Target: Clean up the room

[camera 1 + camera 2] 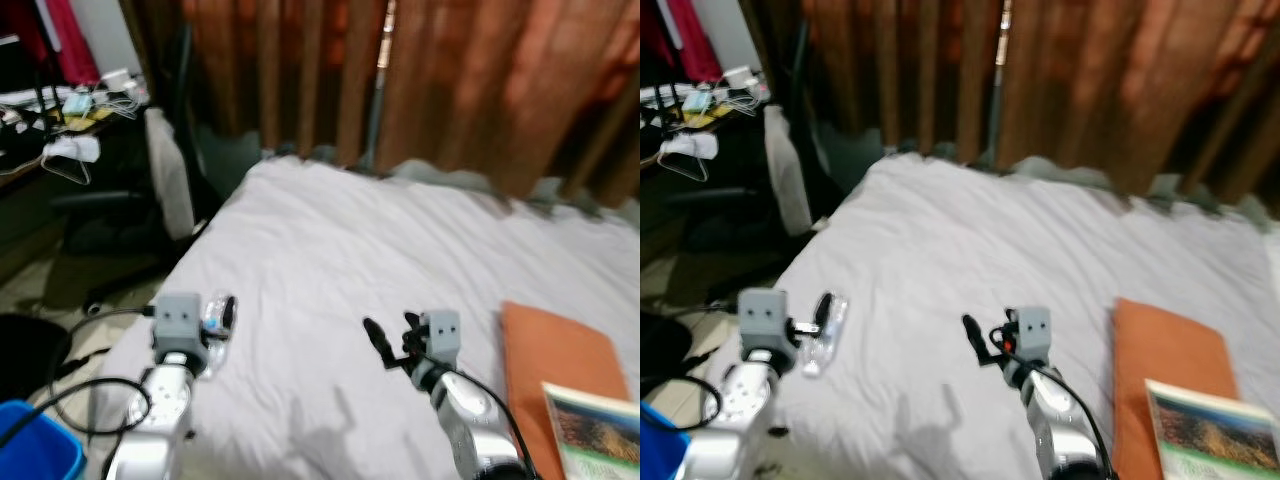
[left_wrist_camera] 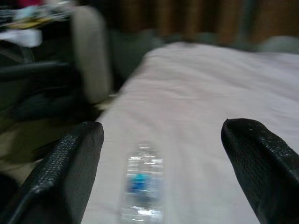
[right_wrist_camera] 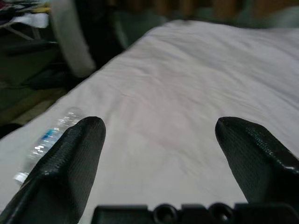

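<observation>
Both grippers, left gripper [image 2: 161,172] and right gripper [image 3: 159,158], are hovering spread wide; clear plastic bottle [image 2: 140,184] is lying near the smooth white bed's [image 1: 330,250] edge.

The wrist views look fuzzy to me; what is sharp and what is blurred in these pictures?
In the left wrist view the black fingers are crisp while the plastic bottle on the bed is smeared. In the right wrist view the fingers are sharp and the background soft. The left eye view is mildly soft, with arm shadows on the sheet.
</observation>
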### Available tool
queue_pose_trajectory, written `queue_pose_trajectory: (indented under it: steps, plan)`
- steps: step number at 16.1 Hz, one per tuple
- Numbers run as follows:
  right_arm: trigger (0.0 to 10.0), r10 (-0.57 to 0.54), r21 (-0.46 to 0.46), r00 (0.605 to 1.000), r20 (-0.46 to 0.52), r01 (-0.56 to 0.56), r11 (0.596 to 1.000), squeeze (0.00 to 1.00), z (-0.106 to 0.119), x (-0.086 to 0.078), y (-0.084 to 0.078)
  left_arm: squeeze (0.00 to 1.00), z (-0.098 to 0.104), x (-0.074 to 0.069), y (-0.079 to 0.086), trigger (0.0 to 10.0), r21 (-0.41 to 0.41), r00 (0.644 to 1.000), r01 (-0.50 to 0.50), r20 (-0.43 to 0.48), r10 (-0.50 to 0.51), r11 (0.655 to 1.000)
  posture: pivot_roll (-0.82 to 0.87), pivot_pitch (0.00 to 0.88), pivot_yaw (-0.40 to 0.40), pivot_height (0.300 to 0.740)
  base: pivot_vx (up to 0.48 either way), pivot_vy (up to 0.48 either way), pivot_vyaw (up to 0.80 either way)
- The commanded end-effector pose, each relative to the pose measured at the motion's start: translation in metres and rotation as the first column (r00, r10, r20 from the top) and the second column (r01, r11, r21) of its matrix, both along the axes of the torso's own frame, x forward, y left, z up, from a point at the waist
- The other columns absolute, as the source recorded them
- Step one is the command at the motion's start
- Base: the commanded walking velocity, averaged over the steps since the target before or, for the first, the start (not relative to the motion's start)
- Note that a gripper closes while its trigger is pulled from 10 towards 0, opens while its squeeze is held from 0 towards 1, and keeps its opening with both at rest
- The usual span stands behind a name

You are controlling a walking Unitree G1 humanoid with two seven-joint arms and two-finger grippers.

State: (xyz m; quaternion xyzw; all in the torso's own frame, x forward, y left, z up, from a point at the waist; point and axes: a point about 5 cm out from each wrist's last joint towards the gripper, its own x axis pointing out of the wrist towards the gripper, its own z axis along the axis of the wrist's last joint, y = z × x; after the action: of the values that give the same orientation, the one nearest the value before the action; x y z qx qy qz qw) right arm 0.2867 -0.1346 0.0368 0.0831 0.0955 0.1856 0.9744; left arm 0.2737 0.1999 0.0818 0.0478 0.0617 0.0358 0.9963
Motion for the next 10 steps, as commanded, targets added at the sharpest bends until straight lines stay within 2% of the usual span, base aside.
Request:
queue_pose_trajectory:
  steps: [1,2,3,4,6,7,8,10]
  plan:
    - [10.0,0.059,-0.008,0.998,-0.015,-0.06,0.998,0.0,0.0,-0.012,0.0,0.0,-0.012,0.006,0.024,10.0,0.044,0.994,-0.08,-0.073,0.083,0.996,0.15,0.119,-0.089,0.74,0.0,0.0,0.0]
    - [10.0,0.067,-0.012,0.997,-0.022,-0.067,0.998,0.0,-0.001,-0.018,-0.002,0.0,-0.016,0.01,0.029,10.0,0.062,0.992,-0.083,-0.091,0.088,0.995,0.14,0.138,-0.093,0.74,0.0,0.0,0.0]
    - [10.0,0.081,-0.034,0.996,-0.044,-0.082,0.996,0.0,-0.004,-0.03,-0.01,0.0,-0.024,0.021,0.038,10.0,0.072,0.986,-0.092,-0.135,0.102,0.993,0.11,0.178,-0.106,0.74,0.0,0.0,0.0]
    - [10.0,0.09,-0.072,0.994,-0.063,-0.095,0.993,0.0,-0.003,-0.05,-0.024,0.0,-0.022,0.033,0.044,10.0,0.066,0.983,-0.105,-0.142,0.113,0.992,0.04,0.24,-0.129,0.74,0.0,0.0,0.0]
    - [10.0,0.096,-0.109,0.993,-0.075,-0.104,0.989,0.0,-0.002,-0.061,-0.03,0.0,-0.012,0.042,0.044,10.0,0.082,0.989,-0.102,-0.101,0.11,0.991,0.0,0.256,-0.13,0.74,0.0,0.0,0.0]
    - [10.0,0.07,-0.097,0.996,-0.059,-0.075,0.992,0.0,0.004,-0.061,-0.03,0.0,-0.006,0.032,0.031,10.0,0.078,0.998,-0.052,-0.04,0.055,0.996,0.0,0.246,-0.115,0.74,0.0,0.0,0.0]
    - [10.0,0.053,-0.067,0.998,-0.033,-0.055,0.996,0.0,0.011,-0.058,-0.024,0.0,-0.003,0.017,0.021,10.0,0.073,1.0,0.0,0.007,0.0,0.997,0.03,0.221,-0.088,0.74,0.0,0.0,0.0]
    - [10.0,0.031,-0.04,0.999,-0.03,-0.033,0.999,0.0,0.013,-0.051,-0.018,0.0,0.001,0.003,0.02,10.0,0.051,0.999,0.026,0.036,-0.027,0.998,0.1,0.178,-0.061,0.74,0.0,0.0,-0.29]
